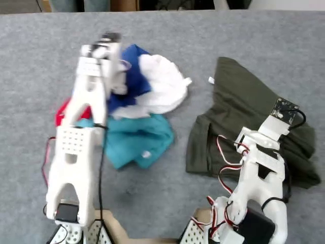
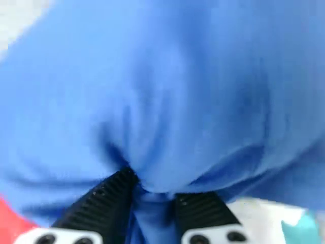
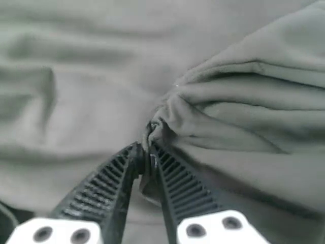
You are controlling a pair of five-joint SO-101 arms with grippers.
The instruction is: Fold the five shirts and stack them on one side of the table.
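Note:
A heap of shirts lies at the table's left centre: a blue shirt (image 1: 131,76), a white shirt (image 1: 162,86), a teal shirt (image 1: 134,140) and a red shirt (image 1: 63,112) peeking from under the arm. My left gripper (image 2: 151,190) is shut on a bunched fold of the blue shirt (image 2: 177,101); from above, the left arm (image 1: 99,58) sits over that heap. An olive green shirt (image 1: 244,114) lies spread at the right. My right gripper (image 3: 150,155) is shut on a pinched fold of the olive green shirt (image 3: 228,117), at its right side under the right arm (image 1: 277,119).
The grey felt table (image 1: 45,46) stretches free at the back and far left. Both arm bases (image 1: 152,229) stand at the front edge. A strip of bare felt (image 1: 198,76) separates the heap from the green shirt.

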